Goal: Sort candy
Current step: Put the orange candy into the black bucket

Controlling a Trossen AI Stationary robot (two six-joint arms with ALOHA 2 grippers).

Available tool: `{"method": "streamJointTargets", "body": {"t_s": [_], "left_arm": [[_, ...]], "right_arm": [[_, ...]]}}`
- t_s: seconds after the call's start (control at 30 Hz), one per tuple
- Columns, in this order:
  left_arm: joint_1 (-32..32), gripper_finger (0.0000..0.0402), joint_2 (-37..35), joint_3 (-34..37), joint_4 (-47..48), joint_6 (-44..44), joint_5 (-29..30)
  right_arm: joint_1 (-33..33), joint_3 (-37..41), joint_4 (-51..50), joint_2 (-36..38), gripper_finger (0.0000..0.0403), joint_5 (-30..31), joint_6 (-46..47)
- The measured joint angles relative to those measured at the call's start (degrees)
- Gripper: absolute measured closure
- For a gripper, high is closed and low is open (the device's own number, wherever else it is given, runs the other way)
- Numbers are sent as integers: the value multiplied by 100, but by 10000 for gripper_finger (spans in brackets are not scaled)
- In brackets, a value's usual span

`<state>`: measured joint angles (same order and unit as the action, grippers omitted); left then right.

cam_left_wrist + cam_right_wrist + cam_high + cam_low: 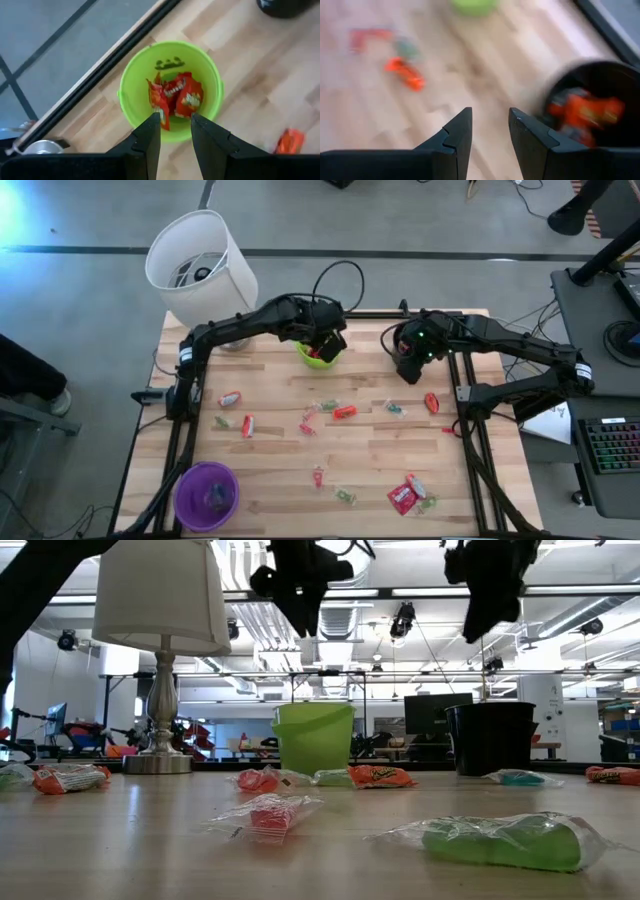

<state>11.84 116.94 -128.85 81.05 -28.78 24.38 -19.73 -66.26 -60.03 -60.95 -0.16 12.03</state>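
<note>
Your left gripper hangs directly over the green cup, fingers parted by a narrow gap and empty; red packets already lie inside. Your right gripper sits beside the black cup, also slightly open with nothing between the fingers, orange pieces in that cup.

The risk from here is the cups themselves: they are light, smooth plastic with thin rims, and a low sweep of either arm could tip one and spill what is sorted.

The rest of the candy is scattered over the wooden table, well apart from the purple cup. The wrappers are crinkly and slippery, some clear, and the flat ones lie tight to the boards, so your fingers may skid off or pinch two at once.
</note>
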Motion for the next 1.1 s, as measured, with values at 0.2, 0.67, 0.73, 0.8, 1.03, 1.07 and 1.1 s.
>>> {"method": "streamJointTargets", "body": {"t_s": [0.2, 0.67, 0.73, 0.8, 1.03, 1.07, 1.1], "left_arm": [[-355, 311, -2, -435, 636, 133, 1], [-1037, 311, -19, -612, 896, 670, 101], [-1062, 311, -34, -612, 896, 671, 114], [-1081, 311, -73, -612, 896, 701, 114], [-1110, 311, -304, -612, 898, 734, 52], [-1108, 311, -351, -612, 896, 734, 52], [-1108, 311, -380, -612, 898, 734, 55]], "right_arm": [[0, 54, 703, -2, 291, -735, -691], [243, 195, 1437, -1220, 320, -826, -1208], [365, 195, 1647, -1437, 314, -1013, -1307], [534, 195, 1911, -1592, 311, -1371, -1334], [1036, 195, 2206, -1990, 310, -1684, -2091], [1070, 195, 2220, -2073, 310, -1683, -2086], [1096, 195, 2219, -2162, 310, -1682, -2086]]}}
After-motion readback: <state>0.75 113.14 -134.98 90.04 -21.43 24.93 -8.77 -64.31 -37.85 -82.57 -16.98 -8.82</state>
